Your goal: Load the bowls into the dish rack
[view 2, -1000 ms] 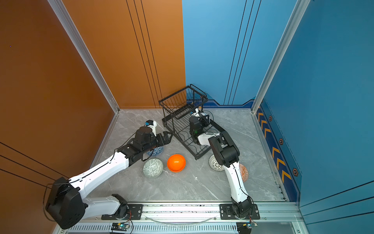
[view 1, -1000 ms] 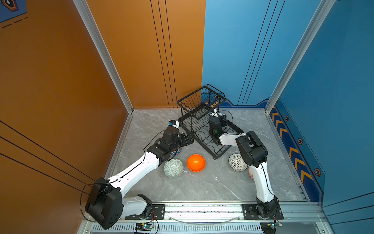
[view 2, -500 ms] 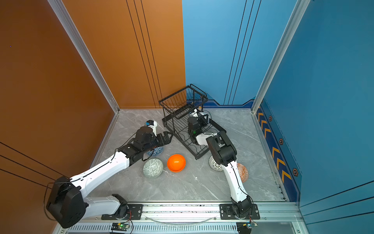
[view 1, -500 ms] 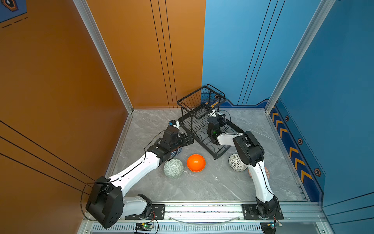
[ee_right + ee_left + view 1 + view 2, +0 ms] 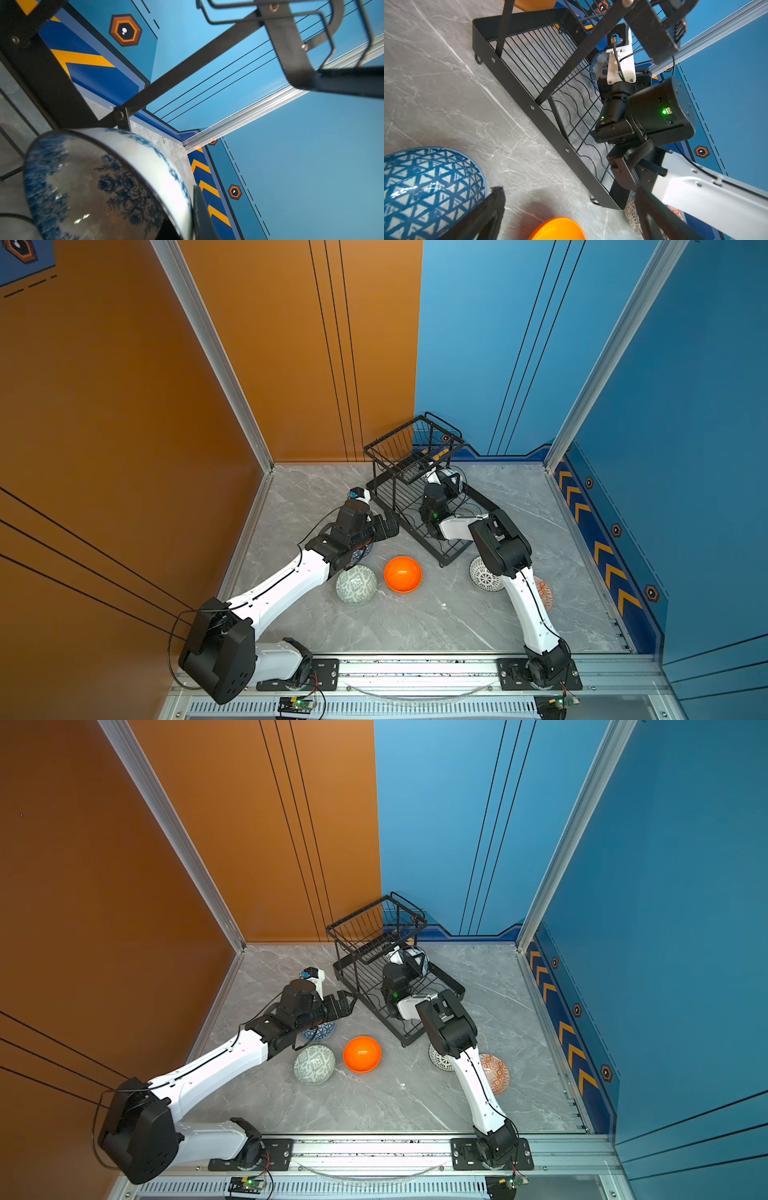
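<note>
**One bowl at the rack, five out on the table**

Five bowls lie outside the rack on the grey marble table [image 5: 415, 626]. Furthest left is the blue triangle bowl [image 5: 320, 1031], half hidden under the left arm. Nearer the front sits the pale green bowl [image 5: 356, 585], close beside the glossy orange bowl [image 5: 402, 573], which is mouth up.

The dish rack [image 5: 529, 104] stands aslant towards the back. Within its frame is the white-blue floral bowl [image 5: 93, 187], held on edge over the wavy wires of the lower tier. Whether it touches them I cannot tell.

By the rack's near corner are the white lattice bowl [image 5: 484, 578] and, further right, the red-orange bowl [image 5: 494, 1073]. Both are partly behind the right arm.

The left arm stretches low across the table. The left gripper [image 5: 388, 526] has its jaws spread wide and empty, just beside the rack's left rim. The right arm folds at the elbow and reaches under the raised basket, with the right gripper [image 5: 409, 968] pinched on the floral bowl's rim.
</note>
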Robot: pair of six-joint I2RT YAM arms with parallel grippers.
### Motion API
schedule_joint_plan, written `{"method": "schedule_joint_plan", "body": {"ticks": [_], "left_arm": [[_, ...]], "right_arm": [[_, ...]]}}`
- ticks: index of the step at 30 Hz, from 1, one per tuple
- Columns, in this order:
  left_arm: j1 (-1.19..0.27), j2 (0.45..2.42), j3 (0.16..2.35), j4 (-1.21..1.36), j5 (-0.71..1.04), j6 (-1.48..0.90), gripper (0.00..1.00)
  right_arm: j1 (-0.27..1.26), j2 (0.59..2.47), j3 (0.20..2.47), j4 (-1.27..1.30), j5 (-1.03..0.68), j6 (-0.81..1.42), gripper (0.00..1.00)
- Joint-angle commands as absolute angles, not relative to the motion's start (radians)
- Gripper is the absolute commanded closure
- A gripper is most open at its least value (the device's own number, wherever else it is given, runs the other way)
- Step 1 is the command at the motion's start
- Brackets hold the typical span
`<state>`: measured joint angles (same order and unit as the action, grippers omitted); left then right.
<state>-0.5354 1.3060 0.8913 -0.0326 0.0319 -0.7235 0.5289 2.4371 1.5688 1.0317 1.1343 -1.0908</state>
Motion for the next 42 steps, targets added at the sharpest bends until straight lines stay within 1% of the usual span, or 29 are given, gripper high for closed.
{"method": "schedule_joint_plan", "body": {"ticks": [1,12,18,27,34,42], "left_arm": [[-0.522,1.316,0.914,-0.026,0.055,-0.699,0.02],[-0.522,1.348,0.930,-0.025,0.082,-0.701,0.02],[-0.524,1.361,0.947,-0.037,0.087,-0.700,0.02],[-0.528,1.354,0.961,-0.055,0.075,-0.694,0.02],[-0.532,1.359,0.964,-0.061,0.073,-0.692,0.02],[-0.533,1.350,0.957,-0.061,0.064,-0.693,0.02]], "right_arm": [[0.520,2.449,1.612,1.106,1.193,-1.137,1.00],[0.511,2.470,1.623,1.083,1.240,-1.138,1.00],[0.515,2.514,1.648,1.204,1.264,-1.267,1.00],[0.524,2.531,1.656,1.212,1.281,-1.281,1.00],[0.543,2.531,1.634,1.177,1.265,-1.240,1.00],[0.555,2.530,1.653,1.000,1.235,-1.108,1.00]]}}
